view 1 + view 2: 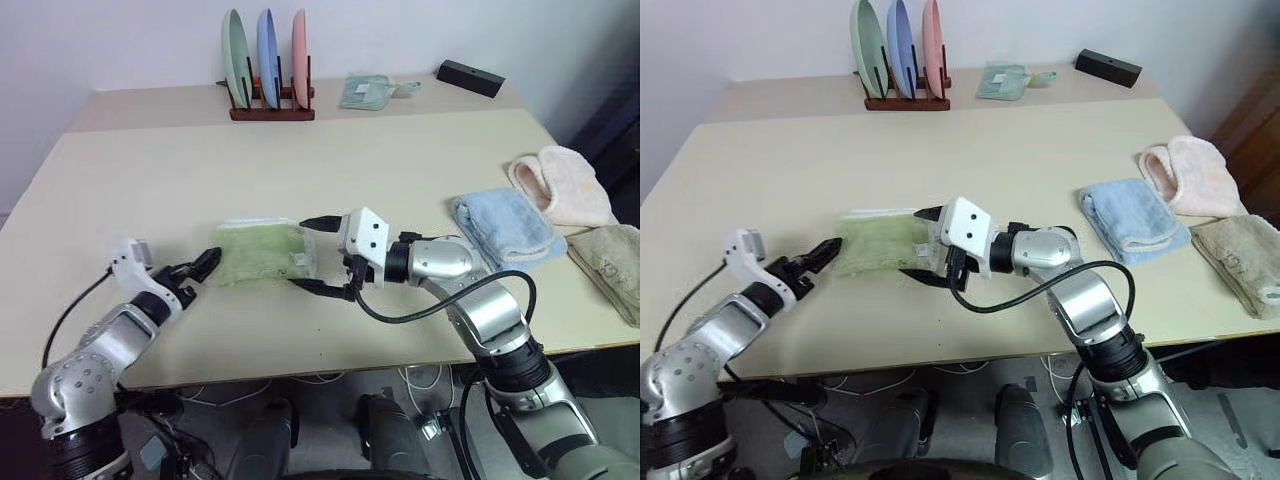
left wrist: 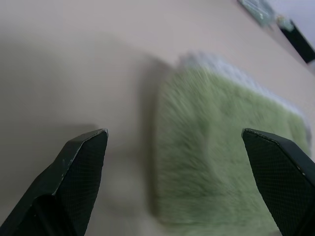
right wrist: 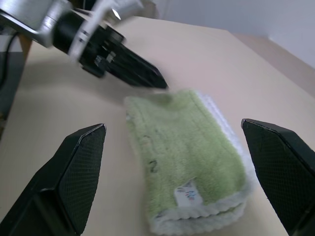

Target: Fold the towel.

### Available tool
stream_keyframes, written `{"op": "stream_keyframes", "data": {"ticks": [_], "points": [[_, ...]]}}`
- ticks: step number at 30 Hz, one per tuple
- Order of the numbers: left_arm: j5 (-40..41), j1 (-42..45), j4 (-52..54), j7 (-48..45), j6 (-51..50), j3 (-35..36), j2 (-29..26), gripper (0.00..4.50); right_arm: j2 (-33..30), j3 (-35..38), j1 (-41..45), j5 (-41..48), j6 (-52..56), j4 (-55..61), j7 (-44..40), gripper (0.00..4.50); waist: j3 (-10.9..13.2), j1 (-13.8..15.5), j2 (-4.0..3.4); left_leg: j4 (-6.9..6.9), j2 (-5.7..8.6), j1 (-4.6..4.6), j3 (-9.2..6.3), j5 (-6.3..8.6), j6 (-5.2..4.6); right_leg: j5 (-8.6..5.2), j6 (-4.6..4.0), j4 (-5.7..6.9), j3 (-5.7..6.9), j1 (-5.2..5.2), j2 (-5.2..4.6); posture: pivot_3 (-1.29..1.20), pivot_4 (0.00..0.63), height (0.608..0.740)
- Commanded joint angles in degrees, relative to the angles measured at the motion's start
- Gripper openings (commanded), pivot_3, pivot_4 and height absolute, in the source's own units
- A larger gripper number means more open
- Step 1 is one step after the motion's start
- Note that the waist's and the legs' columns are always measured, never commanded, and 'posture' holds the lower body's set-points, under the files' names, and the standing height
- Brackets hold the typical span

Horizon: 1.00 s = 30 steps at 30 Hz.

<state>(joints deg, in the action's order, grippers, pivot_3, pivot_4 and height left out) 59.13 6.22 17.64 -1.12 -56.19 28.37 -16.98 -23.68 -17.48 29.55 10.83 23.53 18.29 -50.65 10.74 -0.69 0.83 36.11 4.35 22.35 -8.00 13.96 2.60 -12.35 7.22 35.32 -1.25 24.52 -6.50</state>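
The towel [image 1: 262, 253], light green with white edging, lies folded into a small thick rectangle on the beige table [image 1: 300, 160]. A white label [image 3: 187, 192] sits near its folded end. My left gripper [image 1: 208, 263] hovers just off the towel's left end, open and holding nothing; in the left wrist view its fingertips [image 2: 83, 162] stand wide with the towel [image 2: 221, 162] ahead. At the towel's right end my right gripper [image 1: 319, 255] points left, open, one finger above the towel's edge and one in front of it. The right wrist view shows the towel [image 3: 197, 142] lying free, with the left gripper [image 3: 142, 73] beyond it.
A folded light blue towel [image 1: 505, 225], a pink-cream towel [image 1: 560, 185] and a tan towel [image 1: 615, 260] lie at the table's right edge. At the back stand a rack of three plates [image 1: 268, 60], a small green object [image 1: 365, 92] and a black box [image 1: 470, 77].
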Motion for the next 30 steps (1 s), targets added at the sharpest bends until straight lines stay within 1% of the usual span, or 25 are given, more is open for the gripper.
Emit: {"op": "stream_keyframes", "data": {"ticks": [1,3,4,6,8,10,11,12,13,15,17,19,20,22,25,28,30], "points": [[4.3,1.3,0.0,4.0,-1.8,-1.1,3.3,4.45,-0.4,0.3,0.1,0.0,-1.8,3.2,0.3,4.50,0.0,0.0,0.00,0.00,0.00,0.00,-0.01,0.00,0.00,0.00,0.00,0.00,0.00,0.00,0.00,0.00,0.150,0.736],[5.0,1.6,0.5,5.9,-2.3,-2.5,5.3,4.45,-0.6,0.6,0.1,0.1,-1.7,3.7,0.4,4.50,0.0,0.0,0.00,0.00,0.00,-0.01,0.00,0.00,0.00,0.00,0.00,0.00,0.00,0.00,0.00,0.00,0.150,0.736],[4.6,1.5,0.8,6.5,-2.4,-3.5,6.0,4.22,-0.6,0.7,0.0,0.1,-1.7,3.9,0.5,4.50,0.0,0.1,0.00,0.00,0.00,-0.01,0.01,0.00,0.01,0.00,0.00,0.00,0.00,0.00,-0.01,0.00,0.150,0.736],[4.6,1.3,1.4,7.2,-2.0,-4.7,7.0,3.57,-0.7,0.9,-0.1,0.1,-1.7,4.3,0.7,4.50,0.0,0.3,0.00,0.01,0.02,-0.01,0.01,0.00,0.01,0.00,0.00,-0.01,-0.01,-0.02,-0.02,0.00,0.150,0.736],[4.6,1.1,1.9,7.5,-1.7,-5.6,7.5,2.63,-0.8,0.9,-0.1,0.1,-1.6,4.5,0.9,4.50,0.0,0.3,0.02,0.03,0.04,0.00,0.01,0.00,0.01,0.00,0.00,-0.03,-0.01,-0.05,-0.04,0.00,0.150,0.736],[4.2,0.9,2.3,7.7,-1.0,-6.5,7.8,1.55,-0.6,0.8,0.2,0.1,-1.4,4.6,1.0,4.50,0.0,0.3,0.02,0.03,0.04,0.00,0.01,0.00,0.01,0.00,0.00,-0.03,0.00,-0.05,-0.04,0.00,0.150,0.736],[3.9,0.8,2.5,7.7,-0.7,-6.9,7.9,1.12,-0.6,0.7,0.4,0.1,-1.3,4.6,1.1,4.50,0.0,0.2,0.02,0.03,0.04,0.00,0.01,0.00,0.01,0.00,-0.01,-0.03,0.00,-0.05,-0.04,0.00,0.150,0.736],[3.9,0.7,2.6,8.0,-0.4,-7.2,8.1,0.52,-0.6,0.6,0.6,0.1,-1.3,4.5,1.1,4.50,0.0,0.1,0.02,0.02,0.04,0.00,0.01,0.00,0.01,0.00,-0.01,-0.03,0.00,-0.05,-0.04,0.00,0.150,0.736],[4.2,0.6,2.8,8.4,-0.3,-7.3,8.4,0.06,-0.6,0.4,0.9,-0.1,-1.4,4.4,1.0,4.50,0.0,0.1,0.02,0.02,0.03,0.00,0.01,0.00,0.01,0.00,-0.01,-0.03,0.00,-0.05,-0.04,0.00,0.150,0.736],[3.8,0.5,4.1,8.6,-0.2,-8.7,8.5,0.02,-0.7,0.0,1.4,-0.6,-1.8,4.4,0.8,4.50,0.0,0.1,0.02,0.01,0.03,0.00,0.01,0.00,0.01,0.00,-0.01,-0.03,0.00,-0.04,-0.03,0.00,0.150,0.736],[3.0,1.6,5.7,9.2,3.1,-8.0,9.5,0.02,-0.5,-0.2,1.7,-0.7,-1.7,4.5,0.9,4.50,0.0,0.2,0.02,0.02,0.03,0.00,0.01,0.00,0.01,0.00,-0.01,-0.04,0.00,-0.04,-0.04,0.00,0.150,0.736],[1.6,5.0,5.5,11.6,8.8,-4.2,9.9,0.02,-0.5,-0.3,1.8,-0.7,-1.6,4.6,0.9,4.50,0.0,0.3,0.03,0.02,0.03,0.01,0.01,-0.01,0.01,0.00,-0.01,-0.05,0.00,-0.05,-0.04,0.00,0.150,0.736],[0.1,7.2,4.2,13.4,12.0,-1.6,9.1,0.02,-0.6,-0.3,1.8,-0.8,-1.6,4.6,0.9,4.50,0.0,0.3,0.09,0.02,0.03,0.01,0.00,-0.01,0.03,0.00,-0.01,-0.05,0.00,-0.05,-0.03,0.00,0.150,0.736],[-1.7,10.4,1.6,16.1,16.5,2.8,7.1,0.02,-0.8,-0.4,1.8,-1.2,-1.7,4.6,0.9,4.50,0.0,0.1,0.09,0.02,0.00,0.01,-0.01,-0.04,0.07,0.01,-0.03,-0.06,0.02,-0.04,0.02,0.00,0.150,0.736],[-5.2,14.5,-2.1,19.9,24.3,10.5,2.6,0.02,-1.3,-0.8,1.8,-2.2,-2.7,4.5,0.6,4.50,0.0,-0.3,0.09,-0.07,-0.01,-0.02,0.06,-0.04,0.07,0.01,-0.03,-0.07,-0.01,0.02,0.02,0.00,0.150,0.736],[-8.0,15.0,-6.2,21.4,29.7,15.8,-0.6,0.02,-1.5,-0.8,1.6,-2.2,-3.2,4.6,0.6,4.50,0.0,-0.1,0.09,-0.08,-0.01,-0.02,0.05,0.03,0.19,0.01,-0.02,-0.08,-0.01,0.05,0.03,0.00,0.150,0.736],[-8.7,14.2,-8.8,22.7,32.2,18.6,-0.9,0.02,-1.4,-0.9,1.4,-2.3,-3.5,4.5,0.6,4.50,0.0,0.1,0.12,-0.04,0.00,0.01,0.05,0.05,0.22,0.01,-0.01,-0.09,-0.01,0.04,0.03,0.00,0.150,0.736]]}}
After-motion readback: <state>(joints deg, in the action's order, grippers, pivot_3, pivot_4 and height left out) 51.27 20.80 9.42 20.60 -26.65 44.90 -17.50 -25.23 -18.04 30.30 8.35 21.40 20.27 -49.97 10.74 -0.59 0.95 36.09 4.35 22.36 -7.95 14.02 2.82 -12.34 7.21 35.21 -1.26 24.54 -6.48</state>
